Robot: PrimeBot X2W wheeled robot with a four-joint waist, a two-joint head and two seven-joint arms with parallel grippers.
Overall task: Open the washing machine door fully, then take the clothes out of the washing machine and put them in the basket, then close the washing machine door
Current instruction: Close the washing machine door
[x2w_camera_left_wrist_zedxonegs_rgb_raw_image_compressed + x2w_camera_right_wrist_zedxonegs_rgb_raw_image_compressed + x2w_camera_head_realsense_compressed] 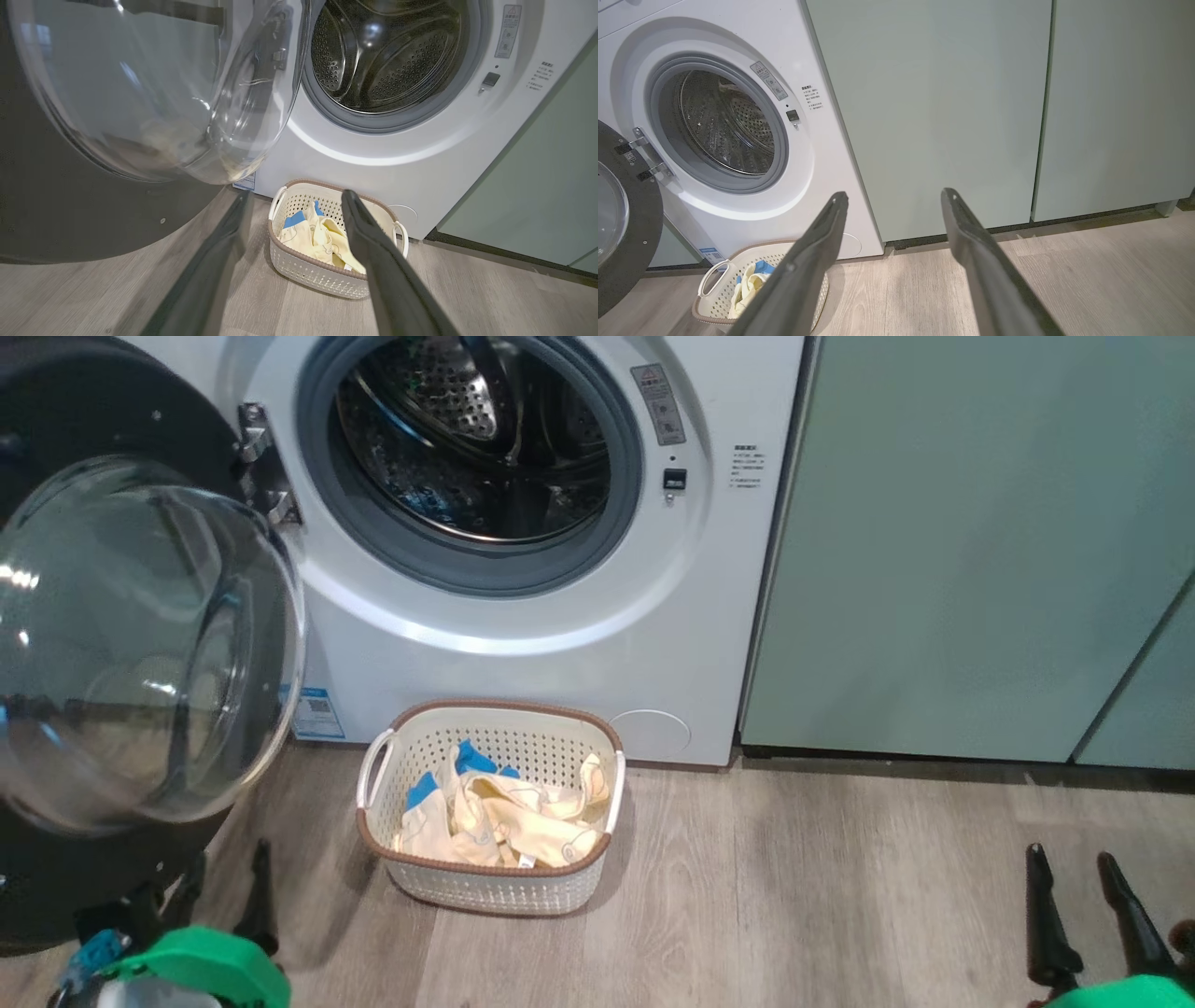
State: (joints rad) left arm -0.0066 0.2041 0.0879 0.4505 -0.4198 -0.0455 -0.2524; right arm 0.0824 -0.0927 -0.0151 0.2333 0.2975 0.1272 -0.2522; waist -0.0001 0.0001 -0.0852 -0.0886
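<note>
Cream-white perforated plastic with a brown rim: the basket (485, 891) sits on the wood-look floor (840, 896), just in front of the white washing machine (560, 653) and below its drum mouth. The clothes (504, 817), pale yellow with blue patches, lie heaped inside it. The washing machine door (140, 644) stands swung out to the left on its hinge, its glass bowl bulging toward the near side.

The left wrist view looks deep into the drum (387, 56), where bare polished steel and its ribs show. The head view catches a bluish glint low in the drum, and I cannot tell whether it is cloth or a reflection. The right wrist view takes in the seam between two sage-green cabinet panels (934, 116) to the right of the machine, with a dark plinth under them.

The left pincer (229, 863) hangs low at the near left, beneath the open door. Its fingers are spread wide, hold nothing, and point toward the basket. The right pincer (1071, 854) sits at the near right above the floor, well apart from the basket. It is equally wide and empty, aimed at the cabinet panels.
</note>
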